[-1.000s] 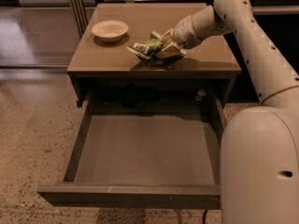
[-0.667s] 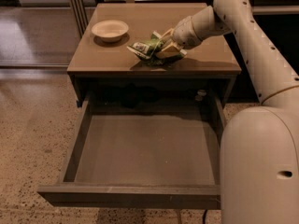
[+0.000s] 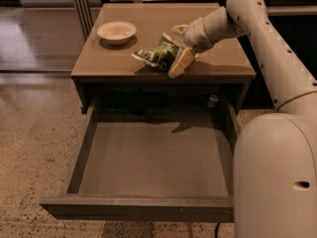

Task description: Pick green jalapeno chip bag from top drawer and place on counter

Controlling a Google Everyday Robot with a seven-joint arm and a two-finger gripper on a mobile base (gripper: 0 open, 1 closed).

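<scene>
One bag: small crinkled green jalapeno chip bag (image 3: 157,56), lying on the glossy tan top of the dark cabinet desk (image 3: 148,14), near its front edge.
Gripper: cream gripper (image 3: 175,51) on a white robot arm (image 3: 262,38) reaching in from the right, low over the bag's right end.
Fingers: two cream fingers (image 3: 181,62) spread apart, one on each side of the bag's right end.
Bowl: round white bowl (image 3: 116,32) at the desk's back left, well apart from the bag.
Drawer: wide grey-brown top drawer (image 3: 148,162) standing open beneath the desk top.
</scene>
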